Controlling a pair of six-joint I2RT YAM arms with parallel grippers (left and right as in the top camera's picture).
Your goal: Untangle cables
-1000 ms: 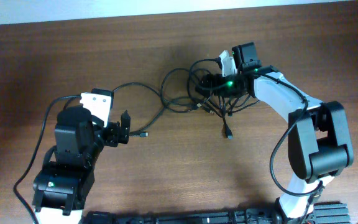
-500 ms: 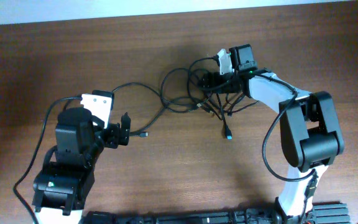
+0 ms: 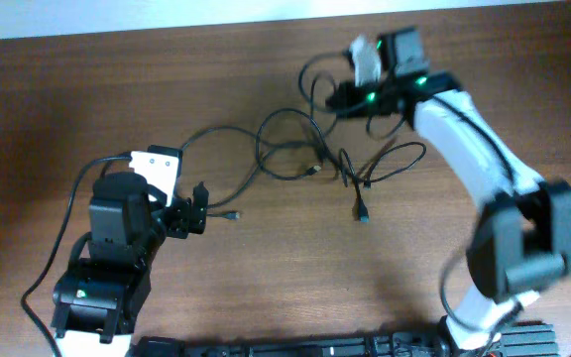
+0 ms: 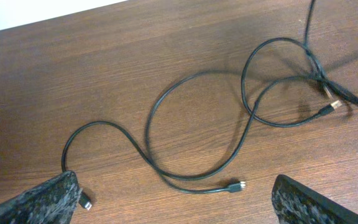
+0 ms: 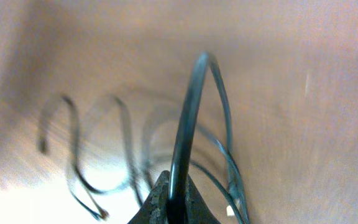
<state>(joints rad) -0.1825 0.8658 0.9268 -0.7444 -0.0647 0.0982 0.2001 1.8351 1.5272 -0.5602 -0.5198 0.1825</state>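
On the left of the table, the left gripper hovers high with its fingers spread wide and nothing between them. One free plug end lies just ahead of it. That end belongs to a long strand that snakes across the wood toward the middle.

In the middle, the cables have changed. A second ago they sat bunched in a tight knot under the right arm. Now they are drawn out into looser loops, with one open loop lying apart to the right and a single plug trailing nearer the robot.

On the right, the right gripper has pressed its fingers together on one black strand. It has also swung up toward the far edge, lifting that strand clear. I judge this to be the first real pull of the untangling. The crossings near the middle look unresolved.

No brand, label or writing can be read anywhere.
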